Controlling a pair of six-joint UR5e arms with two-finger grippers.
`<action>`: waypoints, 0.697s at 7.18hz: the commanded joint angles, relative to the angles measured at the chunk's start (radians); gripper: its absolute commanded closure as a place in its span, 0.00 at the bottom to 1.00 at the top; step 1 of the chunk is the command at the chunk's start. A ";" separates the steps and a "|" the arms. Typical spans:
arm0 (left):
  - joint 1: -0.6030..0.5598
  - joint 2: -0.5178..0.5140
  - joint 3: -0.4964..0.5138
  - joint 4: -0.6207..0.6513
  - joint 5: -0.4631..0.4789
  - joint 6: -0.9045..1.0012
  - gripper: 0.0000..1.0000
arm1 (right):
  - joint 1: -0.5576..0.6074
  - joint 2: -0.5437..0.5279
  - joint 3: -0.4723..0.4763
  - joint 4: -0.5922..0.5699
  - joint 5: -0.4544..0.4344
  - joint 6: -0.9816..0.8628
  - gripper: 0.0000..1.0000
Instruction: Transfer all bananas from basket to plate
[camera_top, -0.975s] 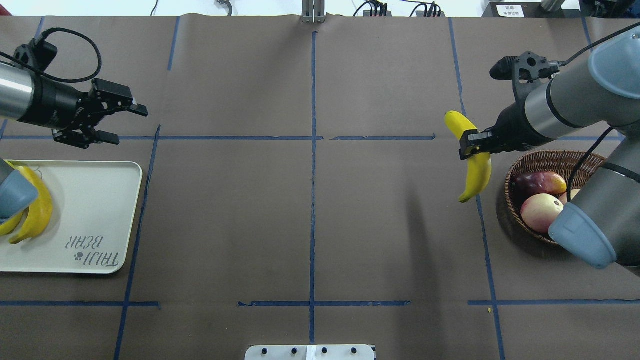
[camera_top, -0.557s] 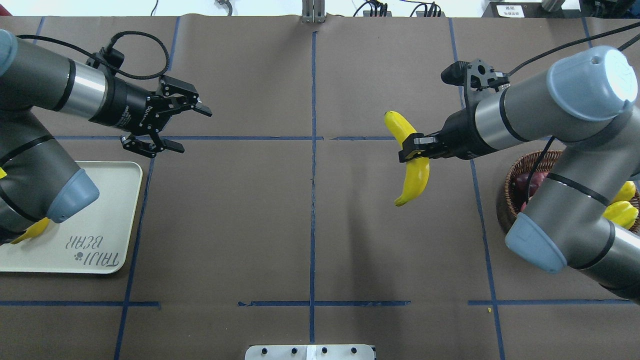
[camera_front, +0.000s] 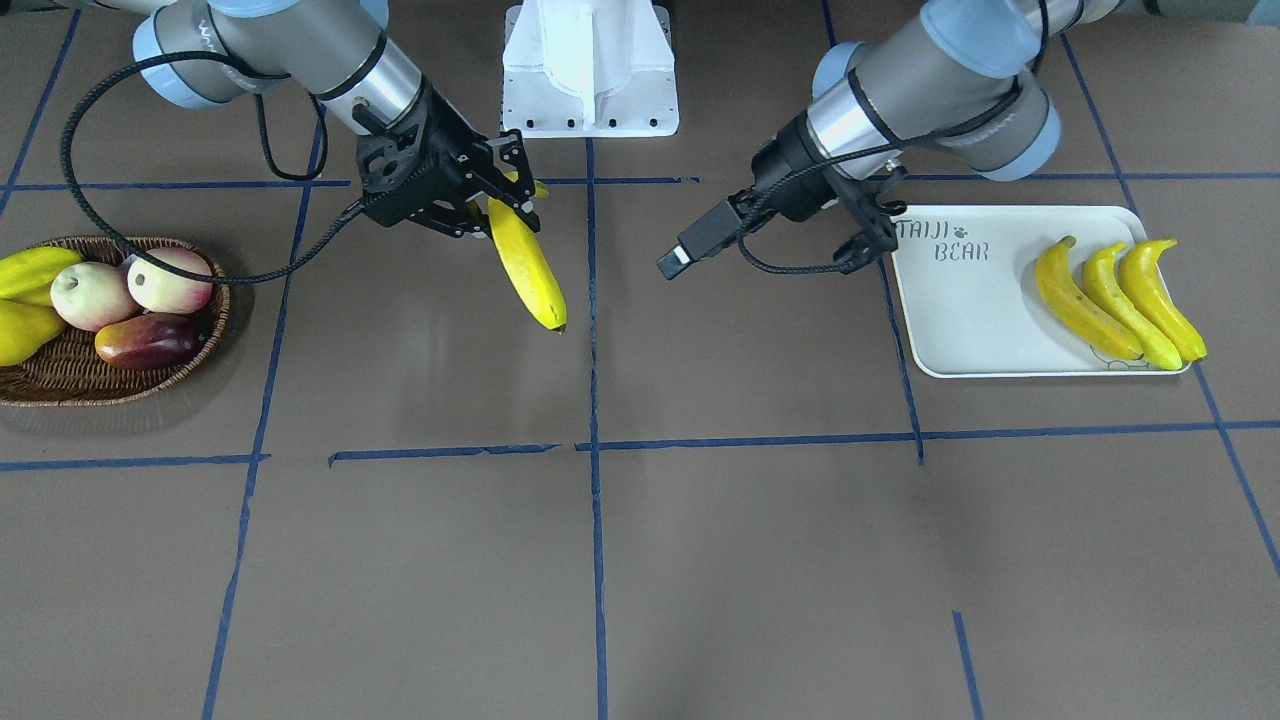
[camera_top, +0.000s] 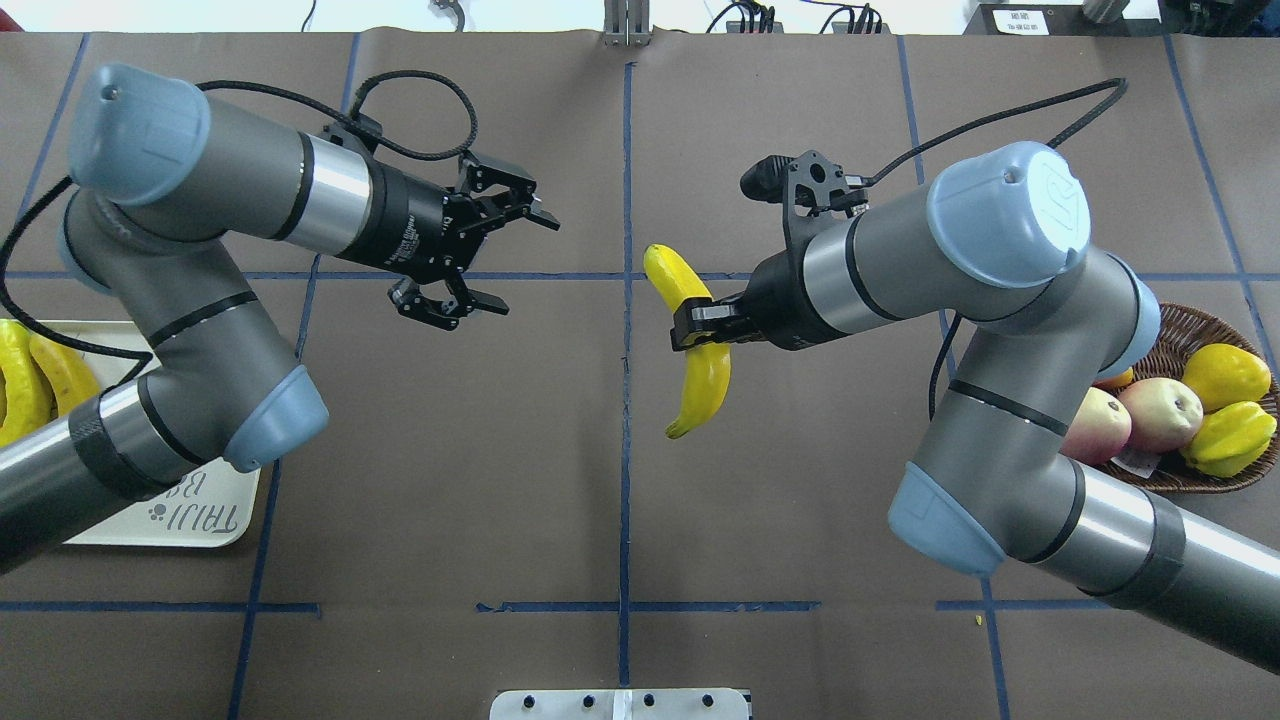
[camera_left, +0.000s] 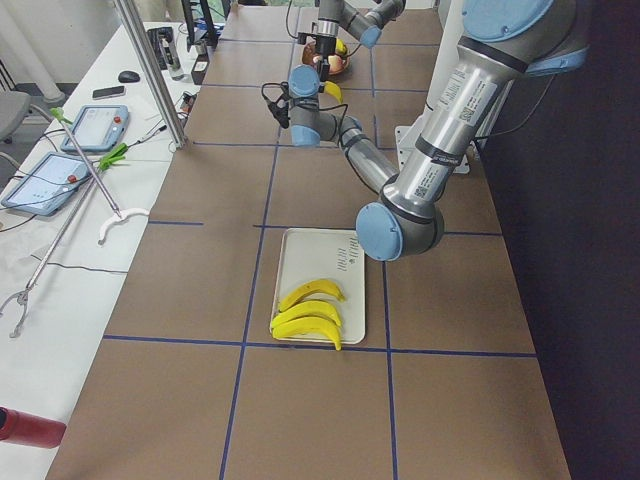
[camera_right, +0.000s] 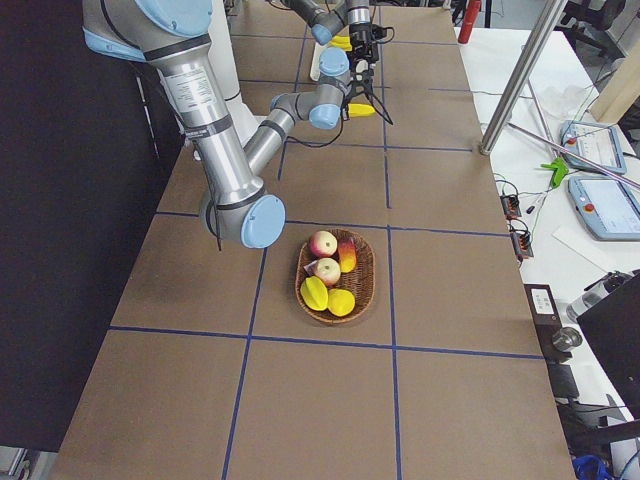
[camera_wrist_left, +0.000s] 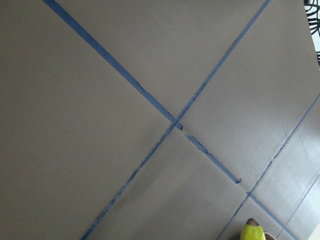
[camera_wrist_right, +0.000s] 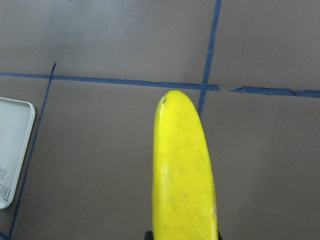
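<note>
Holding likely last banana (camera_top: 690, 370) above desk (camera_top: 620, 520), my right gripper (camera_top: 697, 330) clenched on it; left gripper (camera_top: 515, 262) spread open. Next: handover, then plate (camera_front: 960, 320).

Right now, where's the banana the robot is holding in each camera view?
Front-facing: banana centre-left, just left of the blue centre tape line.
Overhead: banana centre, just right of that line.
Exterior left: banana small, far top.
Exterior right: banana small, far top.
Left wrist: probably banana's tip, bottom edge.
Right wrist: banana bottom centre.
Landmark: that tape line.

Grey arms (camera_top: 250, 170), pale-blue joint caps (camera_top: 1005, 210)
</note>
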 joint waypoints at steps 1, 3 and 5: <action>0.070 -0.038 0.021 0.002 0.056 -0.017 0.00 | -0.029 0.042 -0.014 0.000 -0.021 0.005 0.99; 0.106 -0.072 0.042 0.002 0.103 -0.018 0.00 | -0.054 0.069 -0.014 0.002 -0.050 0.037 0.99; 0.117 -0.081 0.046 0.002 0.119 -0.076 0.02 | -0.065 0.069 -0.013 0.003 -0.050 0.037 0.98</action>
